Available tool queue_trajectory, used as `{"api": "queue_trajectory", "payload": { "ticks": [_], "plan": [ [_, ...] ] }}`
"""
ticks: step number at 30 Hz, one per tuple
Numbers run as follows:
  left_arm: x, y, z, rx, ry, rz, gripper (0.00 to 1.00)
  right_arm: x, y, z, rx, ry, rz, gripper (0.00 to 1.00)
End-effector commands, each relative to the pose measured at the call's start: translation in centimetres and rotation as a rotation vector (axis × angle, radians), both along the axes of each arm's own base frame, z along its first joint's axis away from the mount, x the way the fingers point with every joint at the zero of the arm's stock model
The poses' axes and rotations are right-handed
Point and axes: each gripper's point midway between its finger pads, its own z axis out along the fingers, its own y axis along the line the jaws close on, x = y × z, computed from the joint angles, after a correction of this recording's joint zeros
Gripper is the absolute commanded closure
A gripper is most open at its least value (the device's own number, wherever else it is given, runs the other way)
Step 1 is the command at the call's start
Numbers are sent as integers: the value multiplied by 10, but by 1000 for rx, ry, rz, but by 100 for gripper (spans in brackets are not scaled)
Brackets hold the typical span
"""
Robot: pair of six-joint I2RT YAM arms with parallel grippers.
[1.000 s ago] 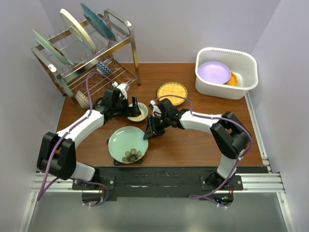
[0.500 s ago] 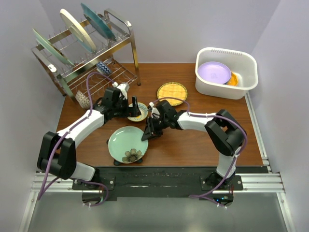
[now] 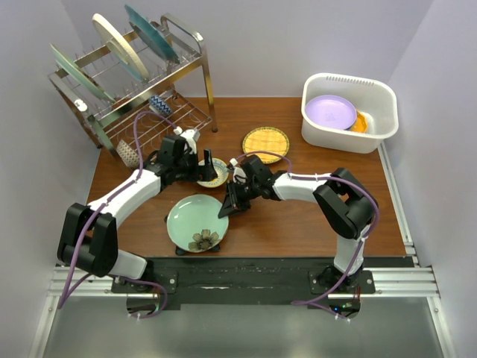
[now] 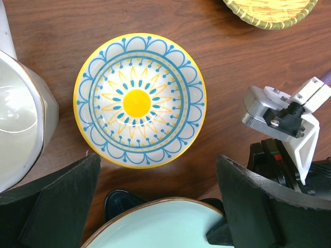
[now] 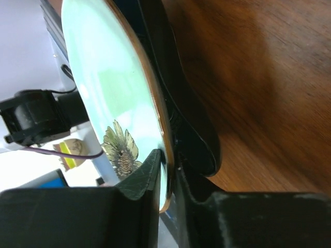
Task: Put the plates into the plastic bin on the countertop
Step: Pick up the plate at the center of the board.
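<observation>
- right gripper [image 5: 168, 155]: jaws nearly closed, pinching the right-hand rim of the mint plate [image 5: 114, 88], one finger over it and one under
- mint plate lies at the front of the countertop [image 3: 298, 224], on top of a dark shape [image 5: 192, 129], probably another plate; can't tell if it is off the surface yet
- left gripper [image 3: 200, 168]: jaws wide apart, holding nothing, hovering over the bowl [image 4: 139, 101], which is not a task item
- bin [image 3: 343, 138], back right, well apart from both grippers: lavender plate [image 3: 330, 112] and orange plate [image 3: 361, 123] inside
- outstanding: mint plate, dark shape, yellow woven tray flat mid-counter, three rack plates [image 3: 119, 45] upright on the rack [image 3: 190, 74]; lower-tier items too small to identify
- judgement: early stage, two binned and at least five to go; current step is the pick of the mint plate
</observation>
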Motion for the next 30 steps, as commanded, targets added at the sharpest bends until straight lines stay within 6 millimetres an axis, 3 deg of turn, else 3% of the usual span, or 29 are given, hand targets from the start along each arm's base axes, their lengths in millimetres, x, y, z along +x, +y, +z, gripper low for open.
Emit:
{"api": "queue_trajectory", "payload": {
  "ticks": [1, 11, 18, 30],
  "plan": [
    [2, 4, 12, 4, -47, 4, 2, -2, 6, 10, 45, -5, 25, 89],
    [-7, 14, 29, -2, -77, 53, 2, 1, 11, 29, 72, -47, 66, 96],
    [-8, 11, 28, -18, -79, 52, 2, 5, 11, 48, 87, -90, 68, 97],
    [11, -13, 27, -92, -86, -11, 2, 15, -19, 55, 52, -148, -28, 99]
  ]
}}
